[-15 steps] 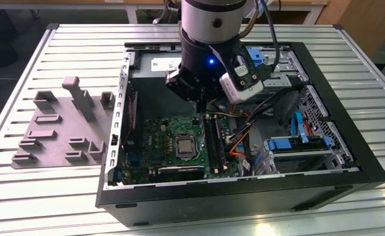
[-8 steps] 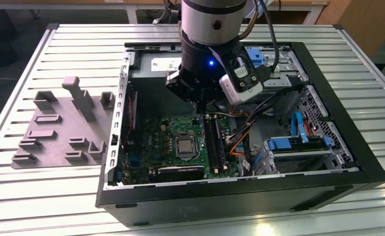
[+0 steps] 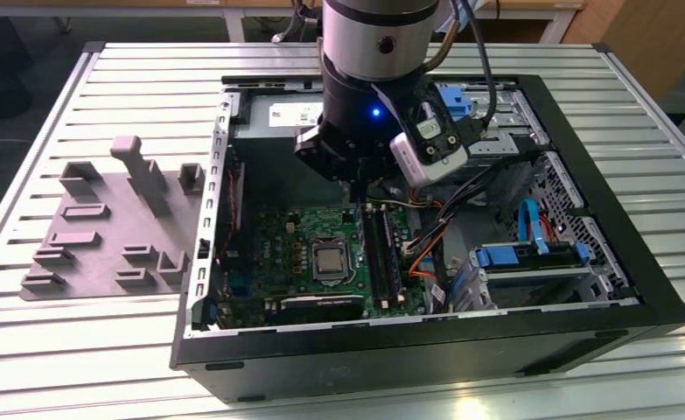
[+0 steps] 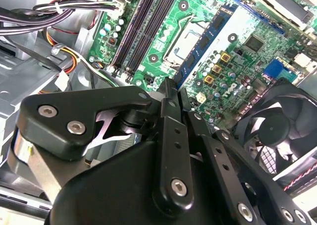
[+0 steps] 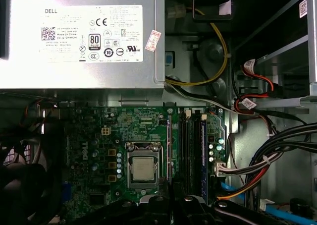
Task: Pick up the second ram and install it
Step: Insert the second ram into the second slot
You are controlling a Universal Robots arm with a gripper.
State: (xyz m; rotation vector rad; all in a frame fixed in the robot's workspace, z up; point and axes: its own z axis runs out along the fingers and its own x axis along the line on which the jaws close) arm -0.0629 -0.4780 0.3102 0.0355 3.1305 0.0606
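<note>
With the pincer (image 4: 171, 93) clenched on the ram (image 4: 200, 44), held on edge over the motherboard (image 4: 237, 61) near the slots (image 4: 143, 27), alignment should come first: stick parallel to the free slot, centred, descent vertical, pressure even along its length.

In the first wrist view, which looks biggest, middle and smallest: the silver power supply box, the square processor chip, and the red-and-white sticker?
Largest to smallest as they look there:
1. Silver power supply box
2. Square processor chip
3. Red-and-white sticker
</note>
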